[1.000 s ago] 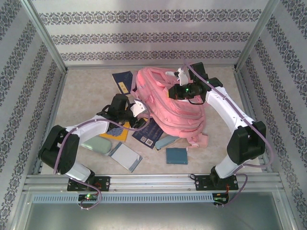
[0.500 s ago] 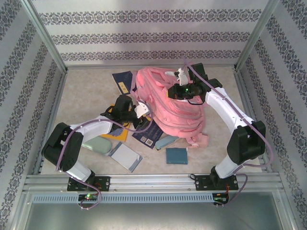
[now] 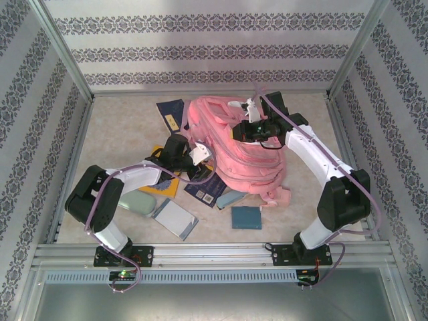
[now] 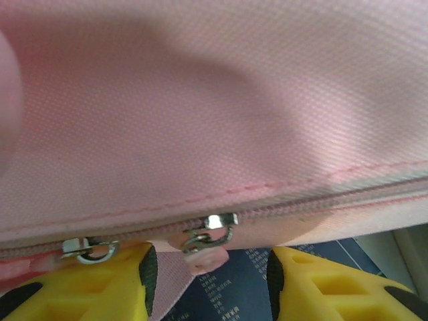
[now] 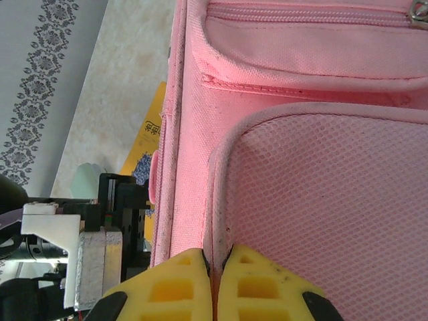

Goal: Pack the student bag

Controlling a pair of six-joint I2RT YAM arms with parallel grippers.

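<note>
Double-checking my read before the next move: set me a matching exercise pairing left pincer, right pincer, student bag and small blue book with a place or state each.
Column one:
1. left pincer
2. right pincer
3. student bag
4. small blue book

Column two:
A. pinched shut on the mesh pocket edge
B. flat on the table, nearer the arm bases than the bag
C. open, zip pull between its jaws
D. pink, mid-table, partly over a dark blue book

Pairs: 1-C, 2-A, 3-D, 4-B

Left tool (image 4: 207, 287) fingers parted, right tool (image 5: 215, 281) pinched closed, both reaching forward.
</note>
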